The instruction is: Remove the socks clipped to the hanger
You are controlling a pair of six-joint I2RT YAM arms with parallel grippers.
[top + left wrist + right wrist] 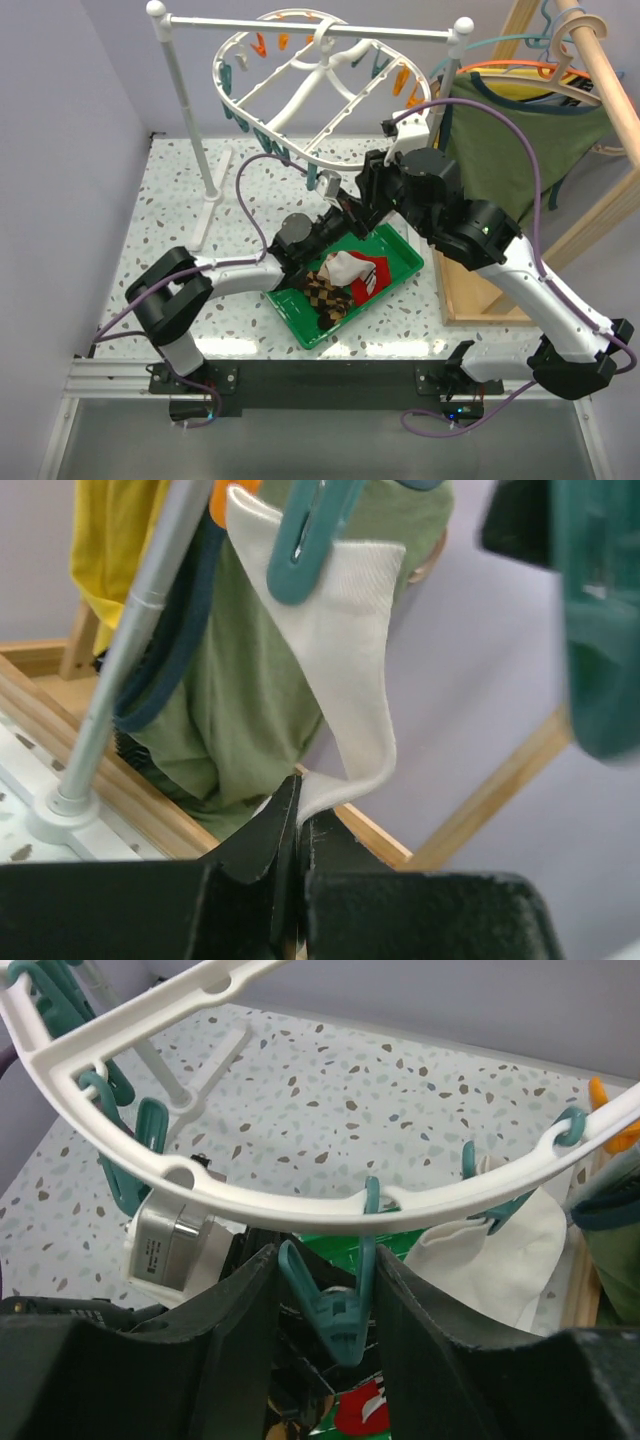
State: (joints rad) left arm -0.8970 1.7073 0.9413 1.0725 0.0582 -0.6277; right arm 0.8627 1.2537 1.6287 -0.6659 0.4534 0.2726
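The white oval hanger (232, 100) hangs from the rail, its rim (300, 1200) crossing the right wrist view. A white sock (350, 640) dangles from a teal clothespin (305, 540). My left gripper (298, 805) is shut on that sock's lower end. My right gripper (320, 1255) straddles a neighbouring teal clothespin (345, 1310) that holds nothing; both fingers touch its spread handles. The white sock (500, 1260) hangs just to the right of it. From above, the left gripper (345, 205) and the right gripper (370, 185) meet under the hanger's near rim.
A green tray (400, 262) below the grippers holds checkered socks (328, 295), a red sock (365, 285) and a white one (345, 265). The white rail stand (185, 110) is at the left. An olive-green top (500, 130) on hangers and a wooden frame (600, 60) are at the right.
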